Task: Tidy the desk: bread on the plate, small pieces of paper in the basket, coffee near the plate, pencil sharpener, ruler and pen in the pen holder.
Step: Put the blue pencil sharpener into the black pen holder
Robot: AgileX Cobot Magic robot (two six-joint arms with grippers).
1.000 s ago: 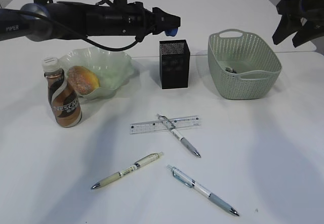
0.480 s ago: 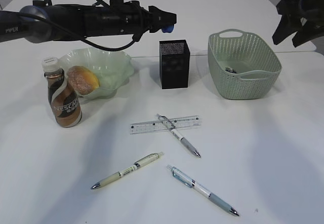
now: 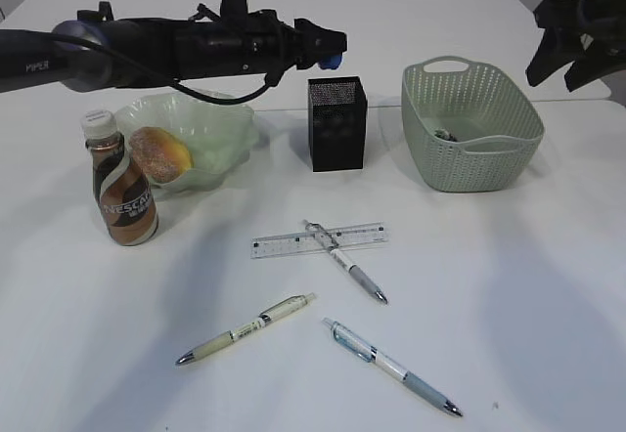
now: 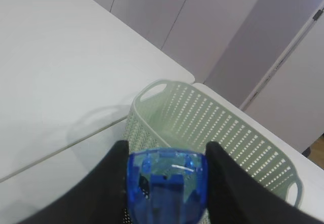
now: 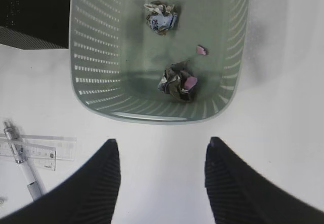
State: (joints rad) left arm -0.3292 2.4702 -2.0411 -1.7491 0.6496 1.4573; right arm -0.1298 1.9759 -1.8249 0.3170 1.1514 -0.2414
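My left gripper (image 3: 331,49) is shut on a blue pencil sharpener (image 3: 334,61), also seen in the left wrist view (image 4: 167,183), and holds it just above the black mesh pen holder (image 3: 337,124). My right gripper (image 3: 572,56) is open and empty, high up near the green basket (image 3: 471,124); small crumpled papers (image 5: 174,79) lie in it. A clear ruler (image 3: 319,240) and three pens (image 3: 344,261) (image 3: 245,329) (image 3: 391,366) lie on the table. The bread (image 3: 161,153) sits on the green plate (image 3: 210,124). The coffee bottle (image 3: 122,193) stands beside the plate.
The white table (image 3: 528,285) runs to a seam behind the holder and basket. One pen lies across the ruler. The left arm stretches over the plate and bottle.
My left gripper with the sharpener has moved slightly right and down, closer over the pen holder. The right arm has not moved.
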